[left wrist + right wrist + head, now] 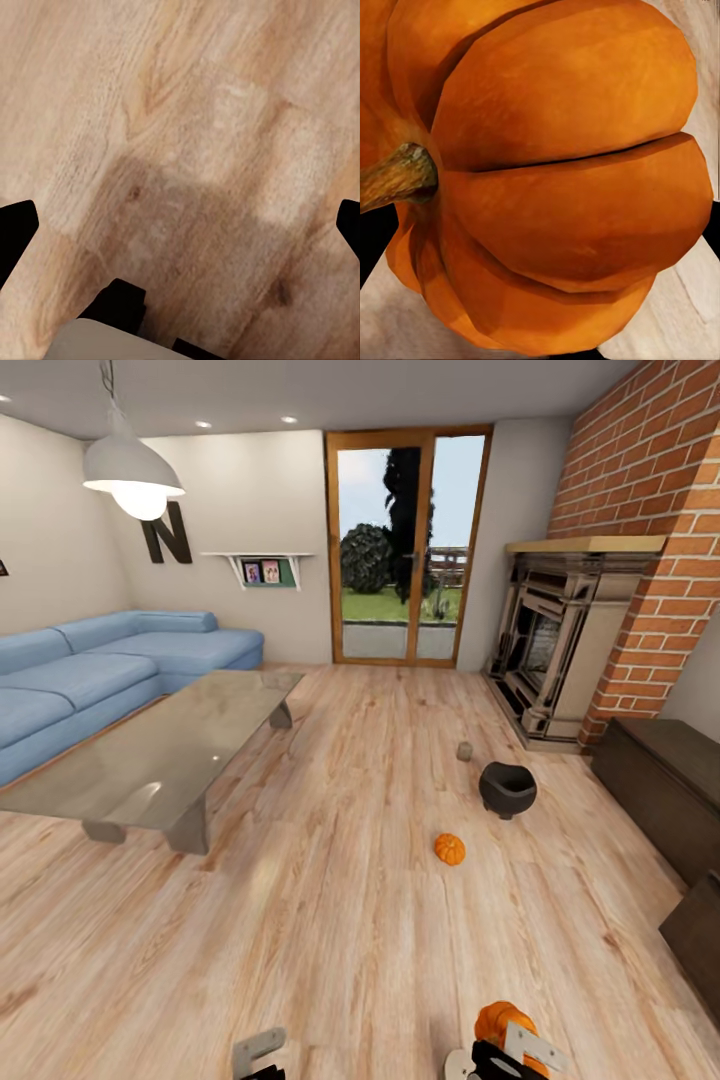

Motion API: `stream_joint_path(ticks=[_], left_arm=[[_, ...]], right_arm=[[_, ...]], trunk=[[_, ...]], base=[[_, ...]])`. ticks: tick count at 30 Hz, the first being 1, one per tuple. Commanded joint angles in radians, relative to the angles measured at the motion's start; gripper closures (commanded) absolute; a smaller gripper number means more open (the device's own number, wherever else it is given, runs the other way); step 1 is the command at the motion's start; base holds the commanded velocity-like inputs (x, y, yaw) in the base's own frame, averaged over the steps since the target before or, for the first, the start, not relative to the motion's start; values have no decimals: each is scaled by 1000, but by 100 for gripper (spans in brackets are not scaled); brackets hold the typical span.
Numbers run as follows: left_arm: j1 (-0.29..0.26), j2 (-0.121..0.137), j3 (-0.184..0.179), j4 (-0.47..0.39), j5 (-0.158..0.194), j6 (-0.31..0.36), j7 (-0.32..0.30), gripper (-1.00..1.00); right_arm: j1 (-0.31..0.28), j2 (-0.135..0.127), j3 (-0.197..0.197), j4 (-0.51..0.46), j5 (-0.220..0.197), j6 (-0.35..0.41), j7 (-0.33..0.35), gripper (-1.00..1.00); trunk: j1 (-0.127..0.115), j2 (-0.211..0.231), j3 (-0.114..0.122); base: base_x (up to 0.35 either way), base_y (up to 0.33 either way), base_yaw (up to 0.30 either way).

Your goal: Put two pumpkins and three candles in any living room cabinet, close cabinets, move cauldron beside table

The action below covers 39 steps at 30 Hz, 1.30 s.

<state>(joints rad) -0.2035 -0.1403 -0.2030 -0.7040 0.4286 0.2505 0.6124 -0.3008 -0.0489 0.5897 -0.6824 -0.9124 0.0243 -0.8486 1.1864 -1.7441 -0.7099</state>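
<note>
In the head view, the right gripper (510, 1050) sat at the lower edge, its fingers closed around a ribbed orange pumpkin (497, 1021). A second small orange pumpkin (450, 849) lay on the pale wood-plank floor (350, 920), near a round dark grey-black cauldron (507, 788), and a stubby beige candle (464, 751) stood just beyond the cauldron. The long dark brown wood cabinet (665, 785) ran along the right wall, its fronts shut. The low glossy grey table (160, 755) stood to the left, before a blue sofa (90, 675). The left gripper (258, 1055) showed at the lower edge.

The left wrist view showed its dark fingertips (16, 229) spread wide over bare planks.

In the right wrist view, the held pumpkin (562, 180) lay close, stem sideways.
</note>
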Motion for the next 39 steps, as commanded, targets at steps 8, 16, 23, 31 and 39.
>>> stream_joint_path(ticks=[8, 16, 23, 31, 39], left_arm=[[-1, 1, -4, -2, 5, 4, 7, -100], [-1, 1, -4, -2, 6, 4, 7, -100], [-1, 1, -5, 17, 6, -52, 7, -100], [-1, 1, -4, 86, 2, -74, 7, -100], [-1, 1, -5, 87, 2, -74, 7, -100]], right_arm=[[-1, -1, 8, 51, -6, -44, 35, 100], [-1, 1, 10, 203, -4, -98, 160, 100], [-1, 5, 8, 204, -5, -109, 167, 100], [-1, 10, 7, 203, -6, -157, 168, 100], [-1, 10, 7, 206, -6, -161, 168, 100]], trunk=[[0, -1, -6], [0, -1, -6], [0, -1, -6], [0, -1, -6], [0, -1, -6]], base=[[58, 128, -79], [2, 113, -5], [100, 114, 0], [133, 115, -52], [65, 146, -260]])
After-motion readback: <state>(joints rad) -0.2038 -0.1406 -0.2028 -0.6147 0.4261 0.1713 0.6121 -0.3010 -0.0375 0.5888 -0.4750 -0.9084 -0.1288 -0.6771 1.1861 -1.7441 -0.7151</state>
